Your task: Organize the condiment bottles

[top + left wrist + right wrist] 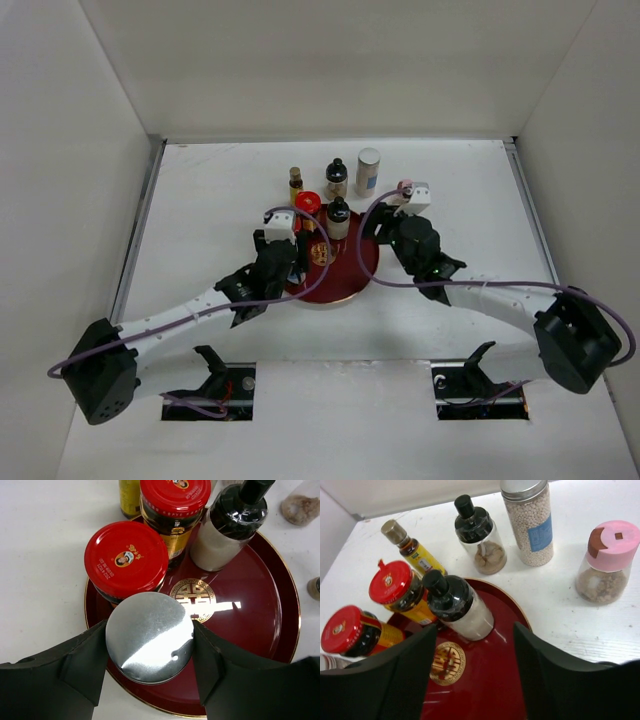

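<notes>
1. Between both arms lies the round dark red tray (250, 610), gold emblem at centre
2. Over its near-left rim, the left gripper (149, 652) is clamped on a shiny silver-lidded cylinder (145, 627), jaws flanking the lid; rigid, smooth, likely slippery, so grip the sides squarely
3. Just beyond, on the tray's left, two red-lidded dark glass jars (126, 557) (175, 495) stand close; probably heavy, breakable
4. Over the tray's right half, the right gripper (475, 645) hangs wide apart, empty, a black-capped clear bottle (452, 602) just ahead
5. Past the far rim: a pink-capped jar (607, 562), a slim yellow-labelled bottle (412, 547)
</notes>
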Robot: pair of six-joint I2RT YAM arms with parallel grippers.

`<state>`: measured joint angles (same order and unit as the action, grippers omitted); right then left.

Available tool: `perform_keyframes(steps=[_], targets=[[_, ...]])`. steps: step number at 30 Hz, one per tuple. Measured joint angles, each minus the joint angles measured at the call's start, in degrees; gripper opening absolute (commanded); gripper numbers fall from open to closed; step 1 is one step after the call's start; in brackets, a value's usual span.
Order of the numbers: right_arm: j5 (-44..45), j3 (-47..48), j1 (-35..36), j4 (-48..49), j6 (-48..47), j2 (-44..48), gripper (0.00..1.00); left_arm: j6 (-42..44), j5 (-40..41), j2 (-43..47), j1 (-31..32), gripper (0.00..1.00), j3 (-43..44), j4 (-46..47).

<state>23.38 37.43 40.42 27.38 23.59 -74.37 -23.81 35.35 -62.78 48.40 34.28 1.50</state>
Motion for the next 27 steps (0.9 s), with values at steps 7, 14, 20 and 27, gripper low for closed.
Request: perform_keyframes(steps=[7,14,20,27], targets=[[-0.1,9.0,-2.4,-0.6,0.0,-9.1,0.81,1.0,0.3,1.7,0.0,0.81,-3.6,5.8],[-0.9,19.1,-7.5,-1.8,-1.8,-17.6,0.85,2.9,0.2,8.6,-0.5,0.96,-6.9,11.6],[-2.5,30.7,-11.1,-5.2,-3.9,-26.3,0.88,4.2,0.1,13.1,-2.7,0.97,-9.7,22.5],[-3.4,40.9,-12.0,-11.0,-5.9,-34.4,0.89,2.3,0.0,13.7,-7.8,0.97,-15.7,33.4]])
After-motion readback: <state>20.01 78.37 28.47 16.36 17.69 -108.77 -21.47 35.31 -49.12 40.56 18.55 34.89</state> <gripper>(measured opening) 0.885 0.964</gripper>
